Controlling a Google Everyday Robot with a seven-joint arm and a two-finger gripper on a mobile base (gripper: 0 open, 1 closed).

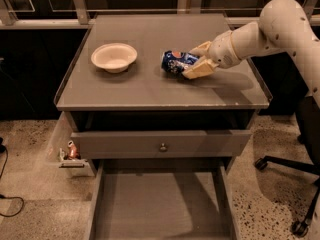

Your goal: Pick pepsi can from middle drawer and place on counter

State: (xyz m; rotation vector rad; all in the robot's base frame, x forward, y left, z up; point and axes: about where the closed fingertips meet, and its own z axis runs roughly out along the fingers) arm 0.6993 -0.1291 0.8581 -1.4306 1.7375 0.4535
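The pepsi can [176, 62], dark blue with a round logo, lies on its side between the tan fingers [200, 69] of my gripper [192, 61], just above or touching the counter [150, 86] right of centre. The gripper is shut on the can; its white arm reaches in from the upper right. The middle drawer [160, 206] is pulled out below, its bare grey floor showing nothing inside.
A white bowl [114, 57] sits on the counter's left half. A drawer front with a round knob [163, 147] is slightly open under the counter. A small reddish-orange can-like item [73, 150] is at the cabinet's left side. An office chair base [287, 194] stands at right.
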